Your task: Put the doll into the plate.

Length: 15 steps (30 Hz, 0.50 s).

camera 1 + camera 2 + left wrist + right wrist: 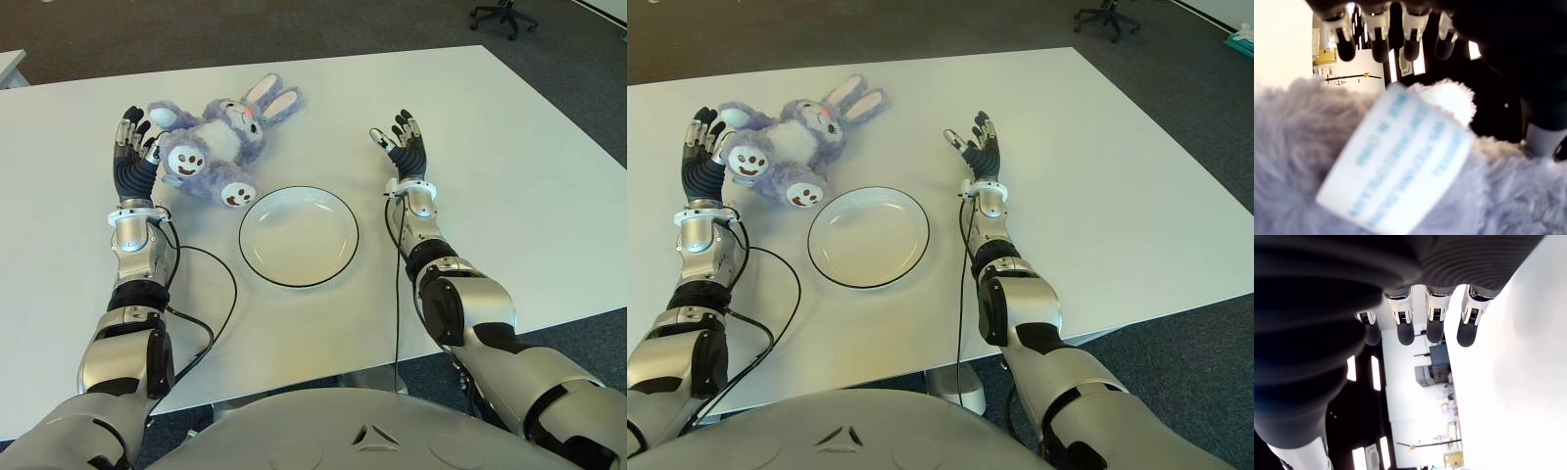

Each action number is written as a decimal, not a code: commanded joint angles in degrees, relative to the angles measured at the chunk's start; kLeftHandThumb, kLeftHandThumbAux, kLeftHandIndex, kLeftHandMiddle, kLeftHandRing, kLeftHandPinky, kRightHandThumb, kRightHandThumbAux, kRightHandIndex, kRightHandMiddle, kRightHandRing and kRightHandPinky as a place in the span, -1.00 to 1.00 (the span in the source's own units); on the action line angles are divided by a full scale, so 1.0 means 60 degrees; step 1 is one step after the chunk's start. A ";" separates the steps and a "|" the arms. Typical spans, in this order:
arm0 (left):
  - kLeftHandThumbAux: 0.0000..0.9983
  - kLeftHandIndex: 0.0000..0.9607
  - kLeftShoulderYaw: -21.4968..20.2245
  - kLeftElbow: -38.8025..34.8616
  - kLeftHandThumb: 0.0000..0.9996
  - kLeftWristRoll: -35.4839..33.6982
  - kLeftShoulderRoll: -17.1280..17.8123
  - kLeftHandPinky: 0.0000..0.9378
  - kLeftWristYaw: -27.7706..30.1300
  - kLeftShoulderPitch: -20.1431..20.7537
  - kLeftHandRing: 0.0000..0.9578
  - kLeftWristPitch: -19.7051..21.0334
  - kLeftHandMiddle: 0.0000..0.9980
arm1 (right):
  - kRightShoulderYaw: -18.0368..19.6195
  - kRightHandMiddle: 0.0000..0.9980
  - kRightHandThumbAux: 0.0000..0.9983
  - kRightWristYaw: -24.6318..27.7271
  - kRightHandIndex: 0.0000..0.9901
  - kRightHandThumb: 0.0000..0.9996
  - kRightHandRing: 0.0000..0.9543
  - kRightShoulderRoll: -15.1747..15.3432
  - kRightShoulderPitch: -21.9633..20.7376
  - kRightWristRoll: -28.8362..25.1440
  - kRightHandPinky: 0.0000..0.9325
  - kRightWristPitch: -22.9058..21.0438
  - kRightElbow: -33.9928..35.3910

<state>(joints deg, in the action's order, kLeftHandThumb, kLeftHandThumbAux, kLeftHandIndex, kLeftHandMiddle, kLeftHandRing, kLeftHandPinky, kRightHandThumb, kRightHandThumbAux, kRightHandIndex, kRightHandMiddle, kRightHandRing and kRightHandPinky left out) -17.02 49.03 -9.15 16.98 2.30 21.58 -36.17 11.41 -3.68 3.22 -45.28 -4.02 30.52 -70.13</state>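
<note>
Beside the open left robot hand [135, 157], perhaps touching, lies the doll [220, 142].

An office, judging by the grey carpet [147, 29] (plus a wheeled chair base [503, 14]) beyond the white table [509, 176].

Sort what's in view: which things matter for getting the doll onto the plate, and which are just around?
Job: doll; plate, empty; left hand, open beside the doll; right hand, open and idle right of the plate.
Around: table; office chair.
</note>
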 commanded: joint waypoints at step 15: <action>0.06 -1.00 0.0241 0.1406 -0.79 0.0373 -0.1012 -0.92 -0.0173 -0.2564 -0.92 -0.0190 -0.91 | 0.0044 -0.90 0.50 -0.0029 -0.88 -0.79 -0.90 -0.0058 0.1129 0.0099 -0.80 -0.0305 -0.0586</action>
<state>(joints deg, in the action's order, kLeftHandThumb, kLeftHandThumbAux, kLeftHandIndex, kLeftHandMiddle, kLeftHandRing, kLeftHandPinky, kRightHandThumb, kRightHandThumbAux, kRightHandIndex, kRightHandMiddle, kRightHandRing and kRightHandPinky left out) -17.03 49.03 -9.15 16.94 2.30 21.58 -36.61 11.44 -3.69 3.24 -45.27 -4.03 30.52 -70.12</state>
